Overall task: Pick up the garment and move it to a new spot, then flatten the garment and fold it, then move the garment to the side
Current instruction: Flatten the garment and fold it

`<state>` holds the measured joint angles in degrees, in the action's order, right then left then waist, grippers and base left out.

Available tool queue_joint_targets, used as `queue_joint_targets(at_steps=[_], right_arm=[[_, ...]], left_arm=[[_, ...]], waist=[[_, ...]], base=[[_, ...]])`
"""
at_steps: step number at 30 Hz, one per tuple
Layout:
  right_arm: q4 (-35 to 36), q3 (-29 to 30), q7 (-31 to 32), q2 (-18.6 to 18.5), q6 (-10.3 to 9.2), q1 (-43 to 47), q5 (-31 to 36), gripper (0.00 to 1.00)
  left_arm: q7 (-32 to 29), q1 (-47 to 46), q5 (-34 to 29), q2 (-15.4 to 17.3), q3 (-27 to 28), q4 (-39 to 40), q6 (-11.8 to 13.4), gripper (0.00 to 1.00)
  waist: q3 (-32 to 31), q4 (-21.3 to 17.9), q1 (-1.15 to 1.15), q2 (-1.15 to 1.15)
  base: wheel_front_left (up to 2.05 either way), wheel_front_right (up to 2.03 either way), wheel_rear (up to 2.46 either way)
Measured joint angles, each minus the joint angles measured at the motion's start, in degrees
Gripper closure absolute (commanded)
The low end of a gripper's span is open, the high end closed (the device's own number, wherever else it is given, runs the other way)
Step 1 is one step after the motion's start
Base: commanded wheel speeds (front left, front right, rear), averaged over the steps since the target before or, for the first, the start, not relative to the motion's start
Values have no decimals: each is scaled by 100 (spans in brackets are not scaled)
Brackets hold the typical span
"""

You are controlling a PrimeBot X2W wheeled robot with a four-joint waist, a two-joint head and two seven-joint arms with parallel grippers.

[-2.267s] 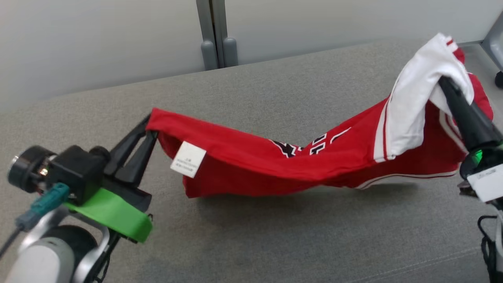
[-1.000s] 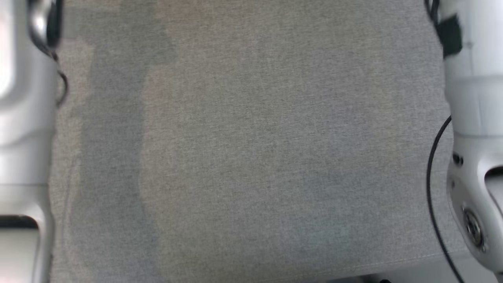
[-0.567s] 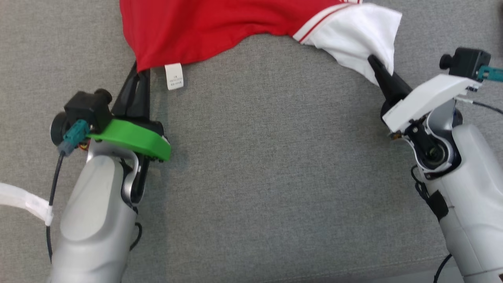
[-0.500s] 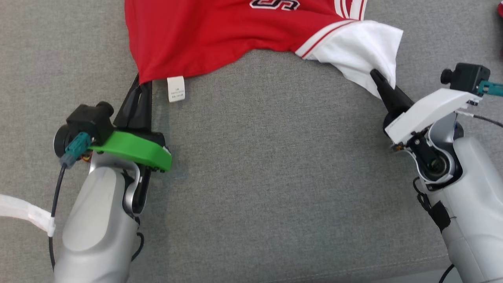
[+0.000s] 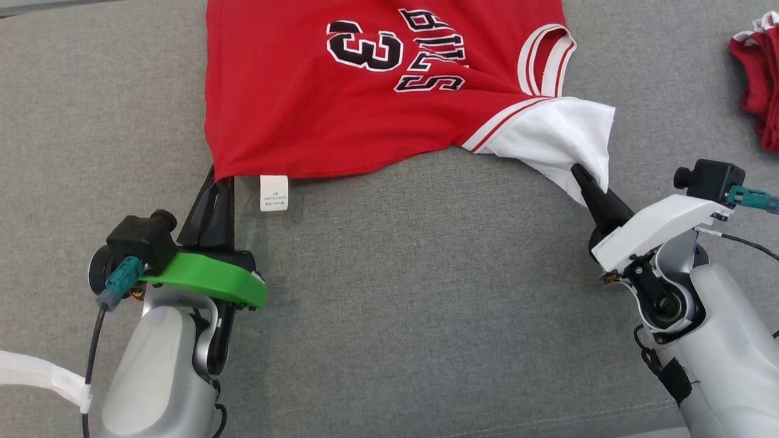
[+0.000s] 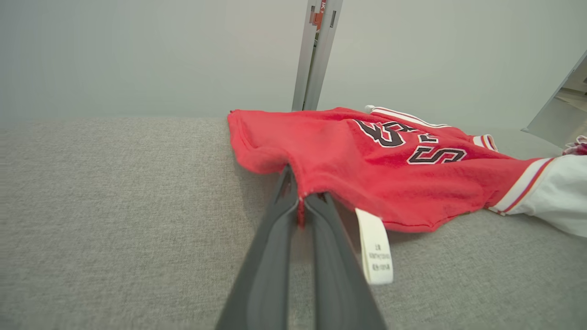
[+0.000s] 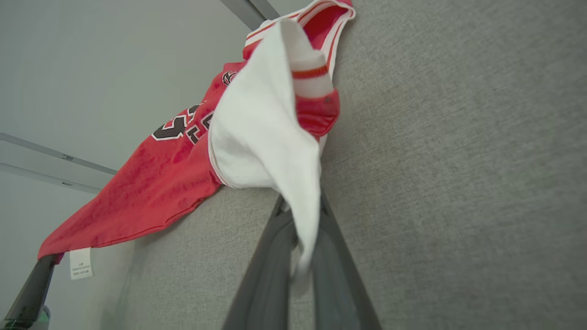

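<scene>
A red jersey (image 5: 341, 91) with black lettering and a white sleeve (image 5: 560, 140) lies partly spread on the grey cushion surface (image 5: 401, 292), front facing up. My left gripper (image 5: 220, 173) is shut on its near left hem corner, beside a white care tag (image 5: 273, 192). In the left wrist view the fingers (image 6: 279, 229) pinch the red hem (image 6: 321, 183). My right gripper (image 5: 577, 172) is shut on the tip of the white sleeve; the right wrist view shows white cloth (image 7: 270, 137) draped between the fingers (image 7: 263, 279).
Another red and white garment (image 5: 758, 91) lies bunched at the right edge of the cushion. A pale wall and a grey upright post (image 6: 316, 55) stand behind the surface. Bare grey fabric stretches between my two arms.
The head camera has tilted, so more of the jersey shows now. Earlier the jersey hung stretched in the air between the grippers; now its far part lies on the cushion while its near edge is still held up, both grips unchanged.
</scene>
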<state>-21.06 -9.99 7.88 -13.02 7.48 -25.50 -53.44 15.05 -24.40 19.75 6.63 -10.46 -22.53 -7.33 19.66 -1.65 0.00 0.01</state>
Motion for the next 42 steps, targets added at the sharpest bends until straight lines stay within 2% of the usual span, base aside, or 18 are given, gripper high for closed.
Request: queue_joint_targets(at_steps=[11, 14, 20, 21, 23, 24, 32, 42], right_arm=[[-31, -121, -146, 1, 0, 214, 16, 100], [-30, -148, -196, -3, 0, 306, 18, 87], [-2, -172, -220, -18, 0, 515, 3, 83], [0, -181, -221, -22, 0, 553, -9, 87], [12, -201, -221, -25, 0, 620, -34, 90], [32, -229, -220, -29, 0, 660, -42, 100], [245, -347, -201, -96, 0, 1040, -197, 100], [820, -170, -163, -208, 0, 1979, -425, 100]], left_arm=[[0, 304, 4, -29, 46, 15, -3, 100], [0, 398, 4, -43, 55, 19, -3, 100], [0, 671, 3, -77, 85, 47, -4, 100], [0, 717, 3, -84, 83, 48, -4, 100], [0, 809, 3, -93, 85, 59, -4, 100], [0, 862, 3, -96, 85, 68, -4, 100], [0, 1348, -13, -122, 92, 190, 3, 100], [-12, 2168, 45, -115, 83, 586, 82, 100]], waist=[[-159, -15, 0, 0], [-214, -16, 0, 0], [-360, -26, 0, 0], [-390, -28, 0, 0], [-452, -35, 0, 0], [-485, -40, 0, 0], [-787, -56, 0, 0], [-1277, -61, 0, 0]], base=[[0, 0, 0], [0, 0, 0], [0, 0, 0], [0, 0, 0], [0, 0, 0], [0, 0, 0], [0, 0, 0], [0, 0, 0]])
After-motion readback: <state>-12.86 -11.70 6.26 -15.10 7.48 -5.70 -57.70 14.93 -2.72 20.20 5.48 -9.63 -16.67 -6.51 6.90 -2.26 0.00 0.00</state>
